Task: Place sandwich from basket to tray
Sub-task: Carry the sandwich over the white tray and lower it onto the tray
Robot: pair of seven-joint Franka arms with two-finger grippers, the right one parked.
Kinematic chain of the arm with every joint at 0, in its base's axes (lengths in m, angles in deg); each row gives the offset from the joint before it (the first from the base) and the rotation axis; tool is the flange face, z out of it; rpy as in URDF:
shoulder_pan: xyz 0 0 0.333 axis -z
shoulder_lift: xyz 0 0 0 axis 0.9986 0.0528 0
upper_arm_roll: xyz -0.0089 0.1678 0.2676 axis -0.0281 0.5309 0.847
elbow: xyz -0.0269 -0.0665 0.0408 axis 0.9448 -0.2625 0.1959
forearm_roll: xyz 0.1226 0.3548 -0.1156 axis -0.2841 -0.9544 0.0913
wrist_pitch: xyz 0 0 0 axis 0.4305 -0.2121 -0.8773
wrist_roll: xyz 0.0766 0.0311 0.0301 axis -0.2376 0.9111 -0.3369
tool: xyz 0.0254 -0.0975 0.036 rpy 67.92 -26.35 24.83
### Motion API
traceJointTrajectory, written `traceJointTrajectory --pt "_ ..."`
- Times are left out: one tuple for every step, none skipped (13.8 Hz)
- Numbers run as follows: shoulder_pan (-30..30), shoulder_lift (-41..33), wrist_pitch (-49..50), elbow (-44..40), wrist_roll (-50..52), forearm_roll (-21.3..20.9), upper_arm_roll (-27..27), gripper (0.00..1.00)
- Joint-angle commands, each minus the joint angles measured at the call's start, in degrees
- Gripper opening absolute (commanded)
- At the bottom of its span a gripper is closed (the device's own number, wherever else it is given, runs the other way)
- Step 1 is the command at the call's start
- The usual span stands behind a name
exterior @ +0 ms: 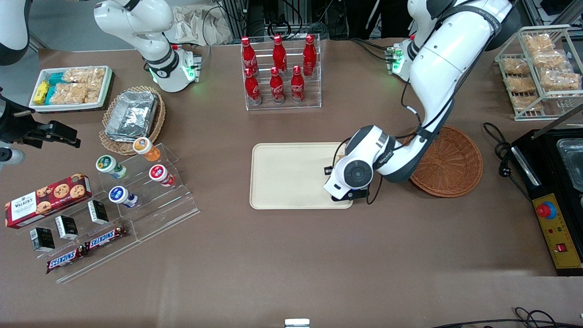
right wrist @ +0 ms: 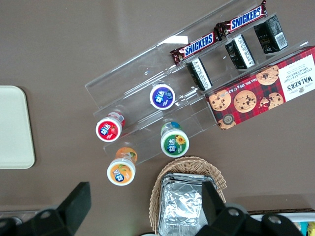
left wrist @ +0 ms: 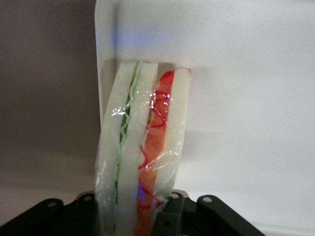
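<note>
My left gripper (exterior: 345, 195) hangs low over the end of the cream tray (exterior: 291, 175) that lies beside the basket, and my wrist hides it in the front view. In the left wrist view the gripper (left wrist: 135, 216) is shut on the sandwich (left wrist: 140, 147), a plastic-wrapped white wedge with green and red-orange layers, held between the black fingers (left wrist: 173, 212). The sandwich points out over a rounded corner of the tray (left wrist: 246, 98). I cannot tell if it touches the tray. The reddish-brown wicker basket (exterior: 448, 161) sits beside the tray, partly under my arm, with nothing showing in it.
A rack of red bottles (exterior: 280, 73) stands farther from the front camera than the tray. A black appliance with a yellow control box (exterior: 558, 228) and a wire rack of snacks (exterior: 539, 73) are at the working arm's end. Cups on an acrylic stand (exterior: 136, 182) lie toward the parked arm's end.
</note>
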Motion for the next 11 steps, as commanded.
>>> traceJointTrajectory --pt "0.61 0.91 0.3 -1.89 1.56 -2.17 0.14 0.47" --pt "0.61 0.91 0.21 -1.89 1.56 -2.17 0.05 0.64" --pt "0.61 0.91 0.3 -1.89 1.47 -2.26 0.14 1.0" --pt "0.61 0.65 0.3 -1.89 1.82 -2.17 0.14 1.0" --pt "0.43 0.12 0.38 -1.98 3.3 -2.26 0.14 1.0" --pt "0.17 -0.67 1.26 -2.94 4.36 -2.26 0.05 1.0" --pt "0.08 -1.63 2.83 -3.73 4.55 -2.26 0.05 1.0" --pt "-0.01 -3.12 5.11 -4.7 4.55 -2.17 0.05 1.0" --pt "-0.18 -4.44 7.22 -5.66 4.46 -2.17 0.05 1.0" --pt "-0.62 -6.02 9.33 -6.54 4.55 -2.0 0.05 1.0" --pt "-1.23 -7.69 11.0 -7.16 4.02 -1.91 0.05 1.0"
